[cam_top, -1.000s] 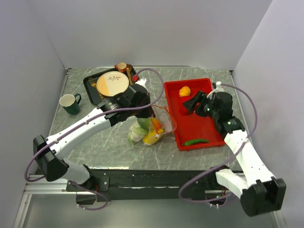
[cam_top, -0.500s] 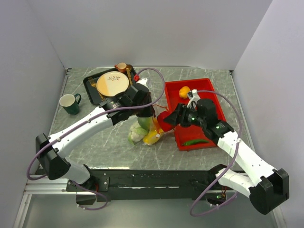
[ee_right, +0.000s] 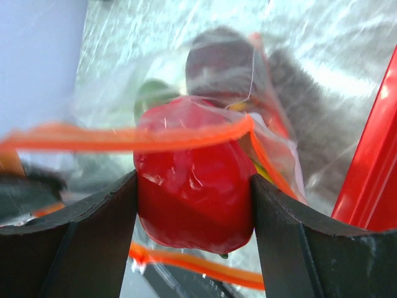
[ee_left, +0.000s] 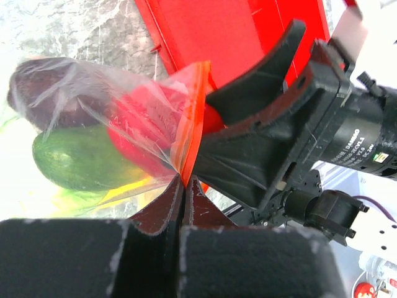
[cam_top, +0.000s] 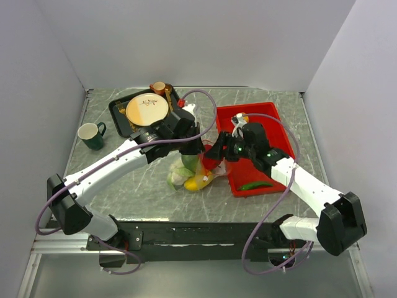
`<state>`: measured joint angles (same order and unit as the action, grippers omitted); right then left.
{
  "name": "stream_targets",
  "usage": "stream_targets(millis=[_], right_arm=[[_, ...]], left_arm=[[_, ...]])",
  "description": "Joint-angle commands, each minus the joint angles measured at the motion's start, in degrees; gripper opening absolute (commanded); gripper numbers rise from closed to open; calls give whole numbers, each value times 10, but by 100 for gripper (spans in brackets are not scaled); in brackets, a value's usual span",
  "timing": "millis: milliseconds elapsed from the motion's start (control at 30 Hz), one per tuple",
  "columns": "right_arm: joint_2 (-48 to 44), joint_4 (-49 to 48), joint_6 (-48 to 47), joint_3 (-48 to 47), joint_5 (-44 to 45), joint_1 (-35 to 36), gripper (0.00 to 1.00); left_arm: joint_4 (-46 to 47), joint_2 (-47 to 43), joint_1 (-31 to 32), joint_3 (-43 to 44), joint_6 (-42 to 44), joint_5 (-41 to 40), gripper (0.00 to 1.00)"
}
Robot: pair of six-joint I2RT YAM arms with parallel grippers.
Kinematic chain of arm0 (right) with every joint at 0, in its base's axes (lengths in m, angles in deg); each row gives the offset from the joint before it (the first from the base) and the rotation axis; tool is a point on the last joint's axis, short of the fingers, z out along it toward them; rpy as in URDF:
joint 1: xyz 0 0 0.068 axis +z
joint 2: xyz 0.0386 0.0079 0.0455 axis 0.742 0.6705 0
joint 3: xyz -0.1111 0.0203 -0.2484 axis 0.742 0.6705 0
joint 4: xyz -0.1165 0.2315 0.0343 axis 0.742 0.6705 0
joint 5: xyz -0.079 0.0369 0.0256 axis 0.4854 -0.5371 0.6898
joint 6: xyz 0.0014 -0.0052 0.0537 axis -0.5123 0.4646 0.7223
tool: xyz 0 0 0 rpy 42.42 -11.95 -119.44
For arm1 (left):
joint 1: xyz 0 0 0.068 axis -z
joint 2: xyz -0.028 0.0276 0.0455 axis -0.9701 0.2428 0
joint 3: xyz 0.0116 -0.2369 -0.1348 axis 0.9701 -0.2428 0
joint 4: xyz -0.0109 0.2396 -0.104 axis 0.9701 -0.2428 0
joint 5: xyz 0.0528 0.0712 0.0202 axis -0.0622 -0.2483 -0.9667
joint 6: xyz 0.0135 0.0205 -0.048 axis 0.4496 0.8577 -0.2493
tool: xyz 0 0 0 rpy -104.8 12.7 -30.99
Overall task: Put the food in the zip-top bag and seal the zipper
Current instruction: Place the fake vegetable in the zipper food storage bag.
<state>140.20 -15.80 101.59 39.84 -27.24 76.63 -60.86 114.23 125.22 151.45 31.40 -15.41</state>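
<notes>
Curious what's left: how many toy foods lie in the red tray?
2: a green chili near the tray's front edge, a yellow fruit at its back, partly hidden by the arm. More may be hidden.

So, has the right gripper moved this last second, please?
Yes: the right gripper, holding the red pepper, went left off the red tray to the zip-top bag.

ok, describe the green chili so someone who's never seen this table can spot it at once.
Find the red tray on the right side of the table. The green chili lies on the tray floor, near the edge closest to the robot. It is a slim, curved green pod, unlike the rounded foods in the clear bag left of the tray.
</notes>
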Motion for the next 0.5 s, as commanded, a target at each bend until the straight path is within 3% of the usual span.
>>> stream_targets(millis=[0,200,467], right_arm=[[5,-35,-14,-44,80,20,31],[58,18,-43,-83,109,65,32],[54,95,7,-70,258,108,39]], left_arm=[[20,-3,0,3,12,28,1],[29,-20,0,3,5,7,1],[8,-46,-1,12,-11,-51,3]])
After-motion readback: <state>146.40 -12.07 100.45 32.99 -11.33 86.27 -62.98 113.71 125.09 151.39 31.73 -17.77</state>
